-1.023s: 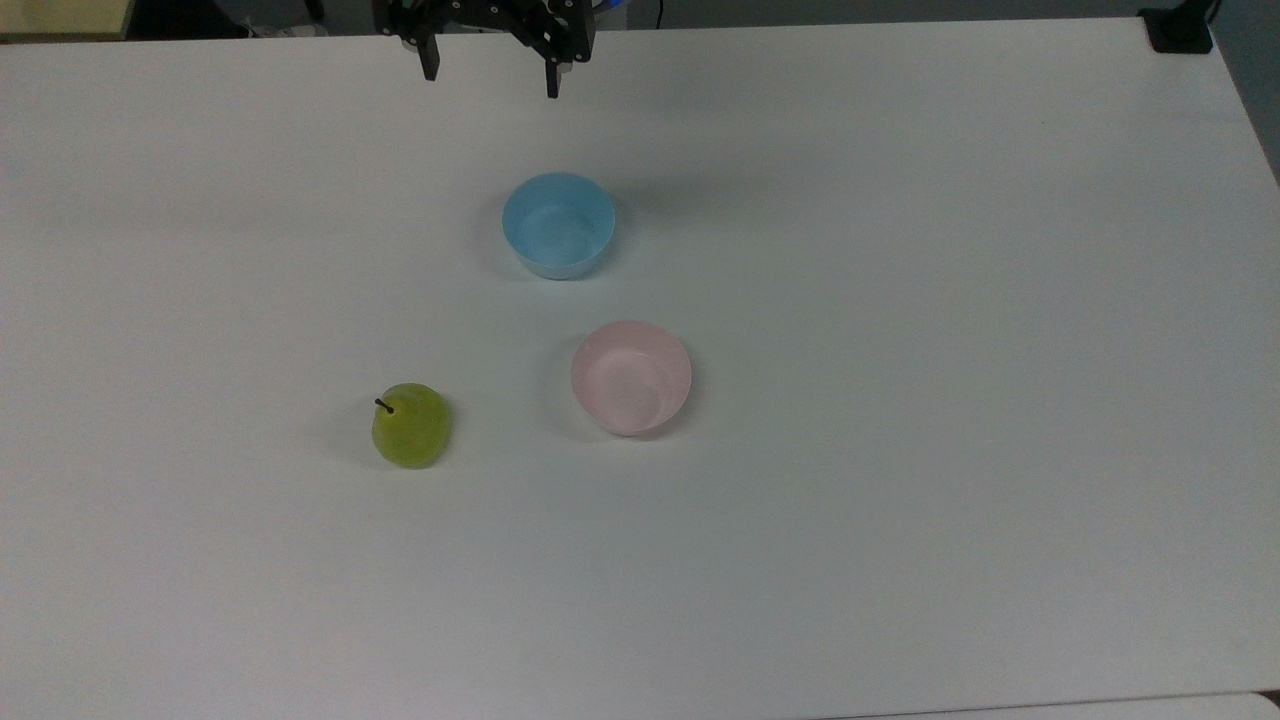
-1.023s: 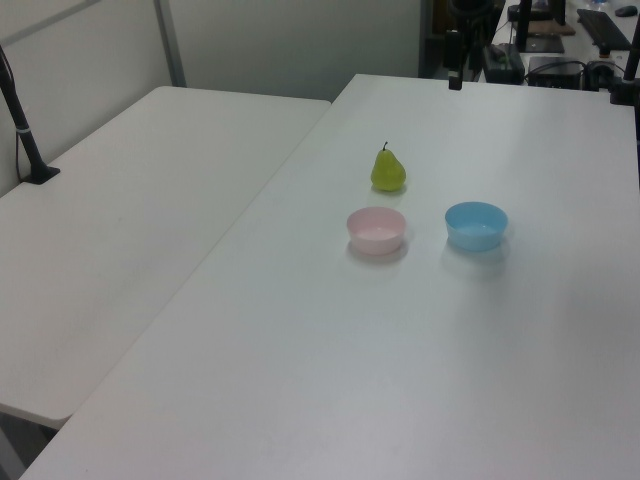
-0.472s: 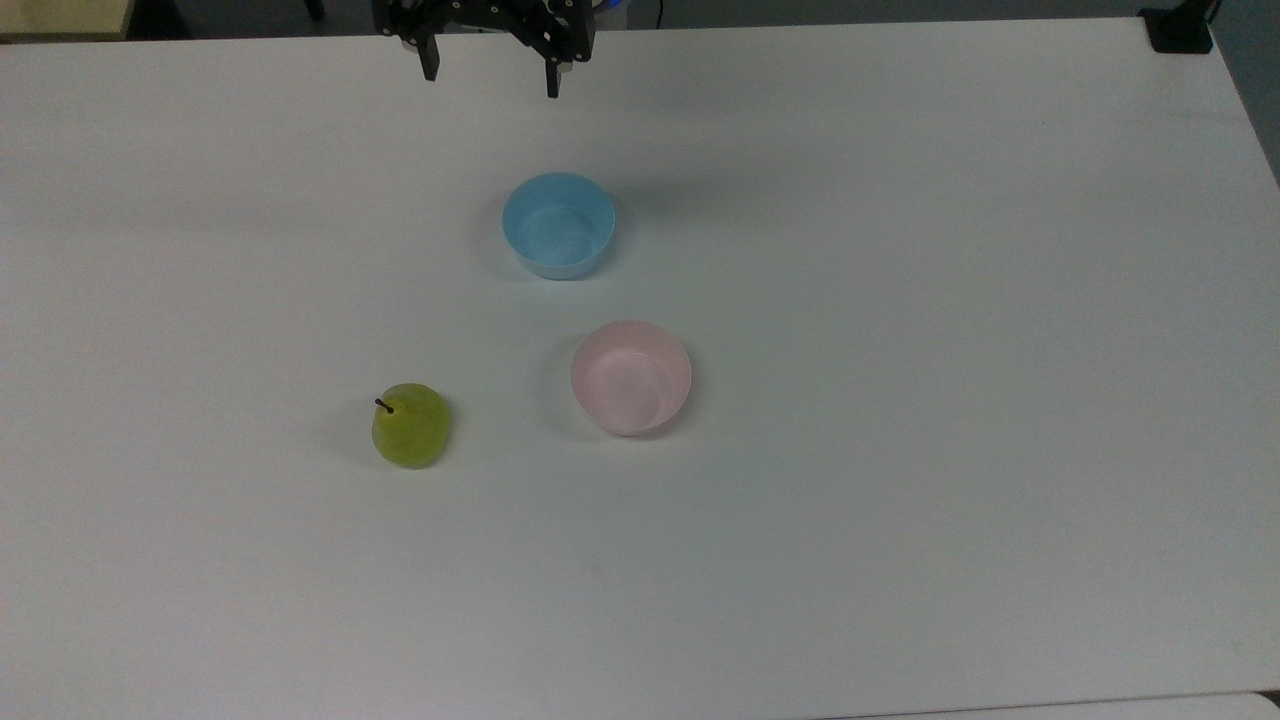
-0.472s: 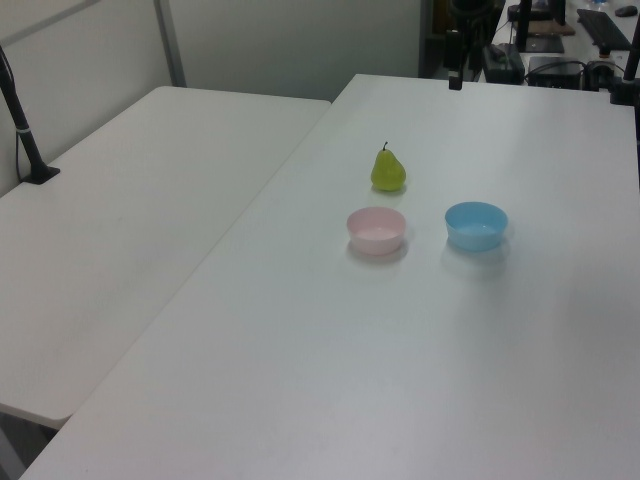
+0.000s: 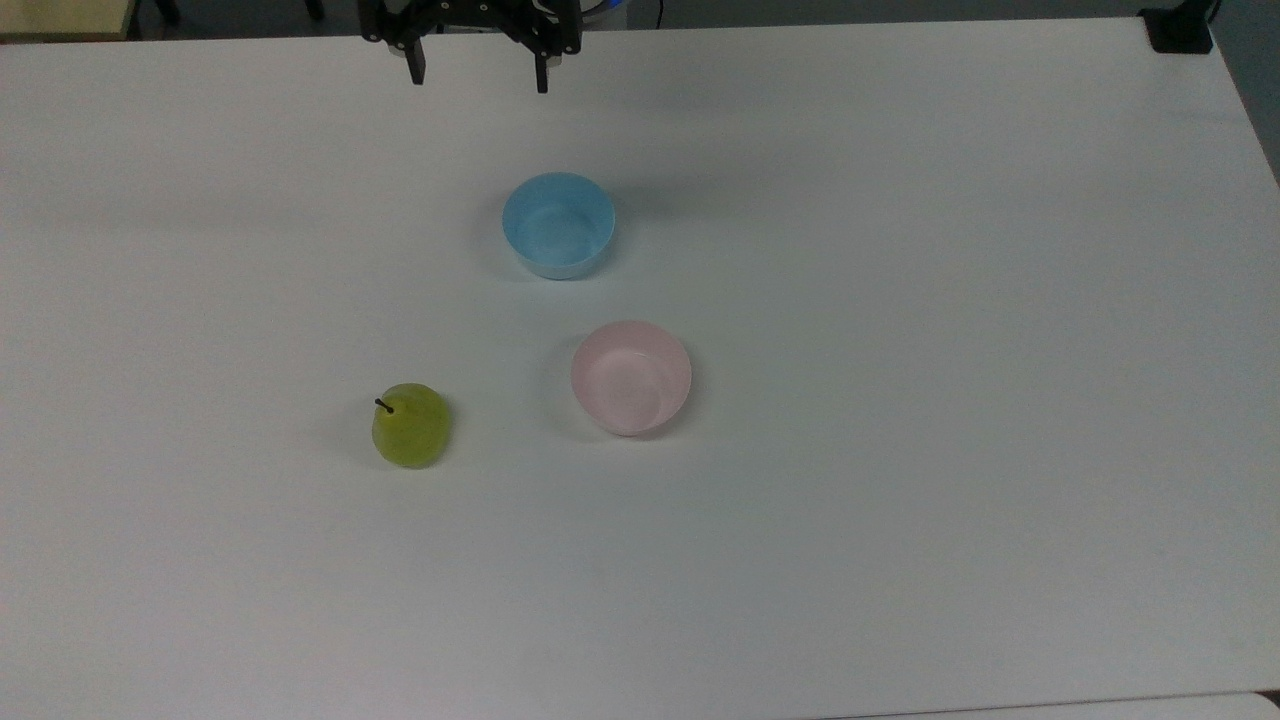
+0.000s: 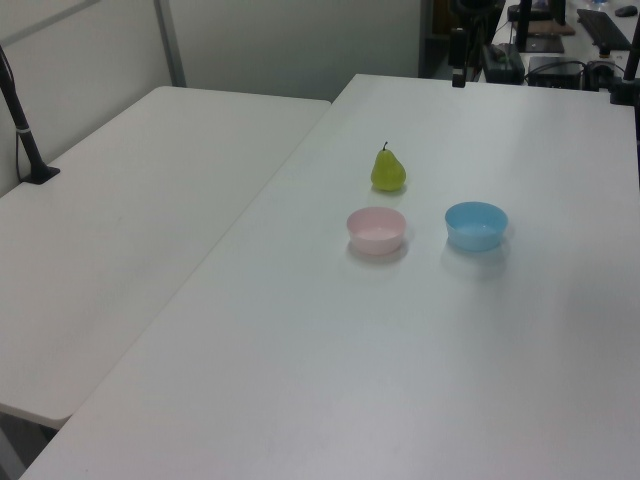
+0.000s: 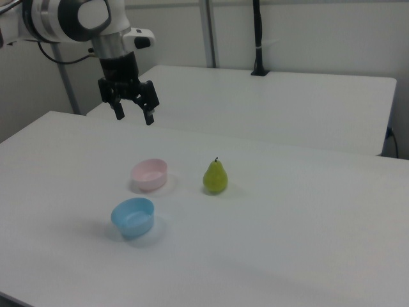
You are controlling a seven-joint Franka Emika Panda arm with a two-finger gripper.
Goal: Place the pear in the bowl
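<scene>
Up above the table [image 5: 900,300], the gripper [image 5: 478,80] hangs in the air with its two black fingers [image 7: 119,114] spread wide and nothing between them. In the top view it sits at the far edge, at the top of the picture; in the right view the gripper [image 7: 133,117] shows at the upper left, hanging from the white arm [image 7: 70,19], fingers pointing down.

Nearest to it is the blue bowl [image 5: 558,224], which in the top view lies just below it and a touch to the top view's right. The bowl [image 5: 631,376], pale pink, lies further from the gripper, beyond the blue one and again slightly to the top view's right. Both bowls stand upright and hold nothing.

Farthest from the gripper is the pear [image 5: 411,425], low and to the top view's left of it, standing upright on the table with its dark stem up. It is apart from the bowl, on the bowl's left side in the top view. In the right view the pear [image 7: 215,176] stands well below the gripper and to the right view's right, with the bowl [image 7: 149,174] to the pear's left at about the same height. In the left view the pear [image 6: 388,169] stands just behind the bowl [image 6: 377,229], with the blue bowl [image 6: 476,224] to the left view's right.
</scene>
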